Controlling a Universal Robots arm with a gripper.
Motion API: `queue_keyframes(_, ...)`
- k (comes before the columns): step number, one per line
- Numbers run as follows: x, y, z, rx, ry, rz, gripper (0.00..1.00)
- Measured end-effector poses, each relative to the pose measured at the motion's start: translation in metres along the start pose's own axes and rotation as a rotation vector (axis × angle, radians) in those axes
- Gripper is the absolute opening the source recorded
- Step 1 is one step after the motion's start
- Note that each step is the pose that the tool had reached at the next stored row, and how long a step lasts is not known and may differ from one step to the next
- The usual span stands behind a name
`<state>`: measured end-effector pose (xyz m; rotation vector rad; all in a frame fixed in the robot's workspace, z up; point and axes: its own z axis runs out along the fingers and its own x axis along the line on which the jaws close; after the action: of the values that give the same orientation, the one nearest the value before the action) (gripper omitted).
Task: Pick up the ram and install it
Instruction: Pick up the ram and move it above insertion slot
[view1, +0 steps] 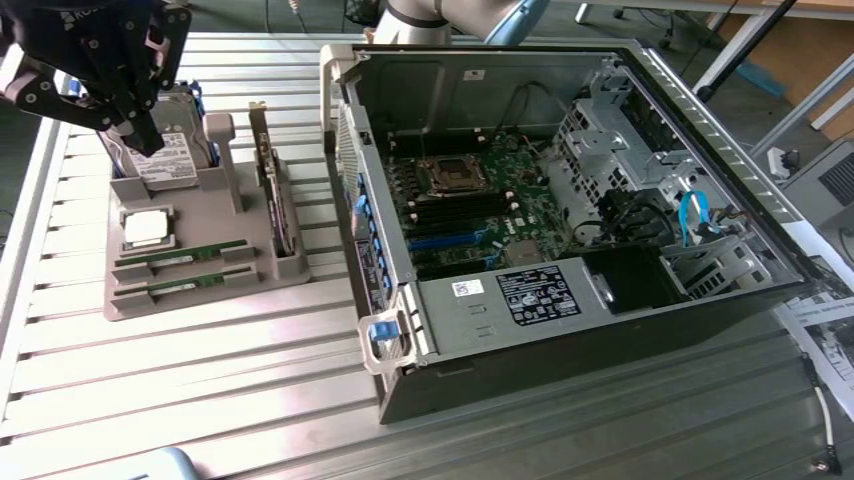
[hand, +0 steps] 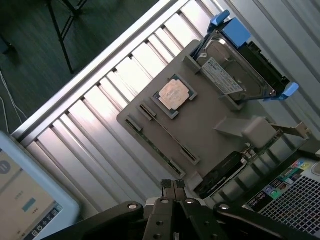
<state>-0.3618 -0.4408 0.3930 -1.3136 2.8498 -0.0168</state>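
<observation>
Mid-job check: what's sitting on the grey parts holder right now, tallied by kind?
On the grey holder:
Ram sticks: 2
Processor chip: 1
Hard drive: 1
Upright expansion card: 1
Total: 5

Ribbed metal tbl (view1: 200, 400); dark floor (hand: 30, 50); bright glare.

Black linkage jaws, silver pivot screws (hand: 132, 206), grey arm (view1: 430, 14), blue cap (view1: 518, 24)
</observation>
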Motion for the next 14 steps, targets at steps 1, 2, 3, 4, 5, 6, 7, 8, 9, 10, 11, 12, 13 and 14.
queue_keyframes(1,0.0000,0.0000,0.0000,0.0002,0.0003,-0.005,0.11)
queue_keyframes(2,0.0000,0.0000,0.0000,0.0005,0.0005,-0.010,0.11)
queue_keyframes(3,0.0000,0.0000,0.0000,0.0008,0.0007,-0.016,0.11)
queue_keyframes(4,0.0000,0.0000,0.0000,0.0010,0.0009,-0.020,0.11)
queue_keyframes(5,0.0000,0.0000,0.0000,0.0012,0.0011,-0.026,0.11)
queue_keyframes(6,0.0000,0.0000,0.0000,0.0014,0.0012,-0.030,0.11)
queue_keyframes(7,0.0000,0.0000,0.0000,0.0015,0.0014,-0.035,0.11)
queue_keyframes(8,0.0000,0.0000,0.0000,0.0018,0.0016,-0.042,0.11)
queue_keyframes(9,0.0000,0.0000,0.0000,0.0020,0.0018,-0.046,0.11)
queue_keyframes(10,0.0000,0.0000,0.0000,0.0021,0.0019,-0.051,0.11)
queue_keyframes(11,0.0000,0.0000,0.0000,0.0023,0.0021,-0.056,0.11)
queue_keyframes(12,0.0000,0.0000,0.0000,0.0024,0.0021,-0.061,0.11)
queue_keyframes(13,0.0000,0.0000,0.0000,0.0025,0.0021,-0.065,0.11)
queue_keyframes(14,0.0000,0.0000,0.0000,0.0026,0.0022,-0.070,0.11)
